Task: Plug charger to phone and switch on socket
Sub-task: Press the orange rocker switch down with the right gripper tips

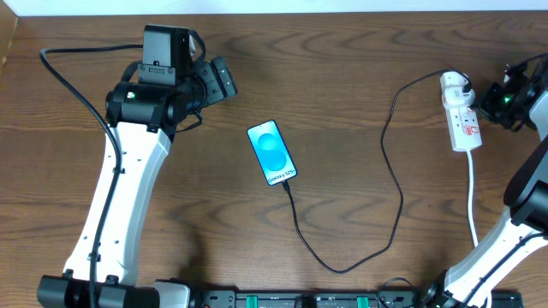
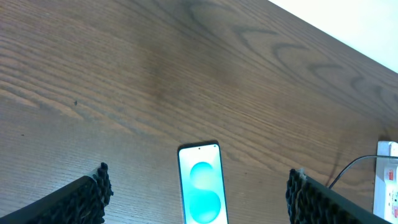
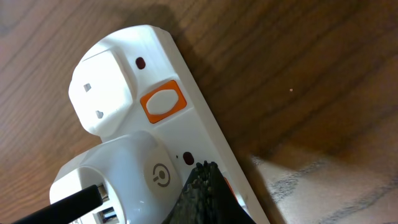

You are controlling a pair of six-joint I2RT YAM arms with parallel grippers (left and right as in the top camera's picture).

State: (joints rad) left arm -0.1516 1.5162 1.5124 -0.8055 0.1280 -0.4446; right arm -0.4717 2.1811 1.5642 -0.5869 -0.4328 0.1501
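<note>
The phone [image 1: 271,152] lies face up mid-table, its blue screen lit; in the left wrist view the phone [image 2: 200,186] sits below and between my open left fingers [image 2: 87,199]. The charger cable [image 1: 390,154] loops from the phone's near end round to its white plug [image 1: 454,83] in the socket [image 1: 462,120]. My left gripper [image 1: 219,81] hovers open, up and left of the phone, holding nothing. My right gripper [image 3: 205,169] is shut, its tip resting on the socket [image 3: 186,81] beside the white plug [image 3: 124,180], over an orange switch whose edge [image 3: 226,186] peeks out.
A second orange switch [image 3: 163,101] sits uncovered beside an unused outlet [image 3: 102,93]. The strip's white cord [image 1: 473,205] runs toward the table's front edge. Both arm bases stand at the front corners, and the right arm [image 1: 522,205] rises along the right edge.
</note>
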